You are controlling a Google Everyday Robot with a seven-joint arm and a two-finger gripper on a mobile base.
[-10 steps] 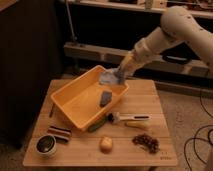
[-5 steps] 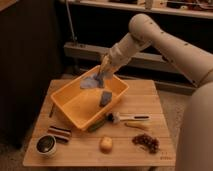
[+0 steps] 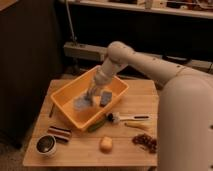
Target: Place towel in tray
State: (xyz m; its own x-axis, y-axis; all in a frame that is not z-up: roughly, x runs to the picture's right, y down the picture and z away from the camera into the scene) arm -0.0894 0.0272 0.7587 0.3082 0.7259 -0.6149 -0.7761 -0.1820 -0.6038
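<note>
An orange tray point(image 3: 67, 112) sits on the left half of the wooden table point(image 3: 135, 150). A grey-blue towel point(image 3: 82, 102) hangs crumpled over the tray, near its middle. My gripper point(image 3: 91, 93) is above the tray, right at the top of the towel. My white arm point(image 3: 150, 65) reaches in from the right. A small grey block point(image 3: 106, 97) lies in the tray just right of the towel.
On the table in front of the tray lie a dark round can point(image 3: 46, 144), a striped bar point(image 3: 60, 133), a green item point(image 3: 97, 125), a brush point(image 3: 125, 118), a yellow-orange fruit point(image 3: 106, 144) and dark grapes point(image 3: 145, 142). Shelving stands behind.
My arm has swung left and lowered toward the tray. The towel has gone from hanging above the tray's far rim down toward the tray floor.
</note>
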